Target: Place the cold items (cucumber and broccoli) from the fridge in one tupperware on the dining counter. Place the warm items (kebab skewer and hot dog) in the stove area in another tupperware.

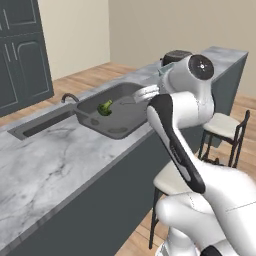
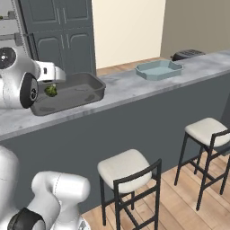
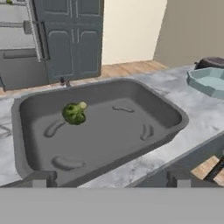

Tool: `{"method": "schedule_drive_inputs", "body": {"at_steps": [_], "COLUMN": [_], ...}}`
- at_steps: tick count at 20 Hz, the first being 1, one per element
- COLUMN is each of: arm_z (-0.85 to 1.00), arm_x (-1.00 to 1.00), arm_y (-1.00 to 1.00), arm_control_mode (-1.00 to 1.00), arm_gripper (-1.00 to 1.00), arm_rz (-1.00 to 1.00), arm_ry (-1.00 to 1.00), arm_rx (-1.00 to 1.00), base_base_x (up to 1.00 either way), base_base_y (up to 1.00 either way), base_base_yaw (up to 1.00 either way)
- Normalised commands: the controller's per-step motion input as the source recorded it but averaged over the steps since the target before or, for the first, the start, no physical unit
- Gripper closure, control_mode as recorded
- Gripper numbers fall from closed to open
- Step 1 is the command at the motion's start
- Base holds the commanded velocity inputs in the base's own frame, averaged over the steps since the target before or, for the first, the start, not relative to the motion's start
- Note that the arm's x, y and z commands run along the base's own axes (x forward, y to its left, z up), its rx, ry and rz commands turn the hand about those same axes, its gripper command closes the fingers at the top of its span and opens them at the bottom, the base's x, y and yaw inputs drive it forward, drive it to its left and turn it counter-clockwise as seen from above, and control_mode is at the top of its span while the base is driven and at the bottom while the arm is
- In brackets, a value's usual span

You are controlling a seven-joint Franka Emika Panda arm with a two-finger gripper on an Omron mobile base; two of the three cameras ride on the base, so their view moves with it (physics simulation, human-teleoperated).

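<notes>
The broccoli (image 3: 74, 113) lies alone in a dark grey tupperware (image 3: 105, 131) on the marble dining counter; it also shows as broccoli (image 1: 105, 107) and broccoli (image 2: 50, 90). My gripper (image 3: 109, 180) hovers open and empty above the near rim of this tupperware (image 2: 72, 105), apart from the broccoli. A second, light blue tupperware (image 2: 159, 69) stands empty farther along the counter, to the right of the grey one. A bit of the cucumber shows on the fridge shelf; the kebab skewer and hot dog are out of view.
A dark toaster (image 2: 188, 55) sits beyond the blue tupperware. A sink with a faucet (image 1: 70, 96) lies next to the grey tupperware (image 1: 85, 114). Two stools (image 2: 128, 168) stand in front of the counter. Dark cabinets (image 2: 63, 36) line the far wall.
</notes>
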Motion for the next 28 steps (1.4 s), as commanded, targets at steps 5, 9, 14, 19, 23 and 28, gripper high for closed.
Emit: {"method": "schedule_drive_inputs", "body": {"at_steps": [5, 9, 14, 19, 23, 28], "arm_z": [0.18, 0.0, 0.0, -0.18, -0.16, -0.01], "arm_x": [-0.81, -0.75, -0.69, -0.35, -0.06, -0.06], "arm_y": [-0.52, -0.43, -0.13, 0.0, 0.01, 0.0], "arm_control_mode": [-1.0, -1.0, -1.0, -1.0, -1.0, 1.0], "arm_gripper": [-1.0, -1.0, -1.0, -1.0, -1.0, -1.0], "arm_rz": [-0.37, -0.09, 0.0, 0.0, 0.0, 0.0], "arm_ry": [0.0, 0.0, 0.0, 0.12, 0.01, 0.0], "arm_rx": [0.43, 0.23, 0.04, 0.0, 0.0, 0.0], "base_base_x": [0.0, 0.0, 0.0, 0.0, 0.0, -0.41], "base_base_y": [0.0, 0.0, 0.0, 0.0, 0.0, -0.2], "base_base_yaw": [0.0, 0.0, 0.0, 0.0, 0.0, -0.33]}}
